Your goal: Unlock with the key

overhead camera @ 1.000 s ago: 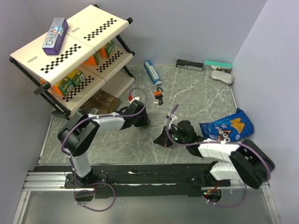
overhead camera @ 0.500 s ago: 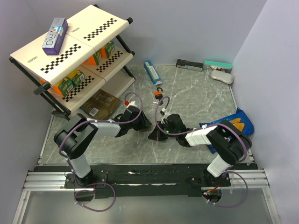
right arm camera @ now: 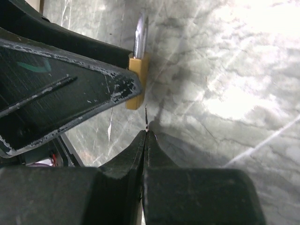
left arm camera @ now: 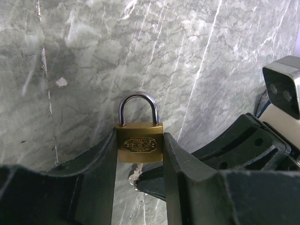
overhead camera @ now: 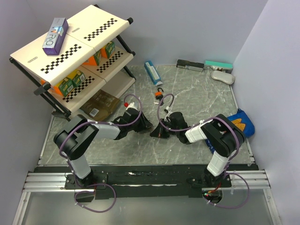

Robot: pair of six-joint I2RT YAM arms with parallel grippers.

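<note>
A small brass padlock (left arm camera: 139, 143) with its steel shackle (left arm camera: 138, 107) closed sits clamped upright between the fingers of my left gripper (left arm camera: 139, 154). In the top view that left gripper (overhead camera: 143, 123) meets my right gripper (overhead camera: 157, 131) mid-table. My right gripper (right arm camera: 146, 134) is shut on the key (right arm camera: 146, 118), whose thin blade sticks out of the fingertips and points at the underside of the brass padlock (right arm camera: 138, 83). From the left wrist, the key (left arm camera: 134, 176) shows just under the lock body. The blade tip is at the lock's underside; I cannot tell whether it is inside.
An orange-and-black device with an open hook lies just beyond the grippers. A tilted shelf rack (overhead camera: 70, 51) with juice boxes stands at the back left, and a brown packet (overhead camera: 101, 104) lies at its foot. A blue box (overhead camera: 152, 72), a teal box (overhead camera: 218, 65) and a chips bag (overhead camera: 240, 121) lie around.
My right arm has moved down a little, bringing the key close to the padlock in my left gripper. The left gripper has shifted only slightly.
</note>
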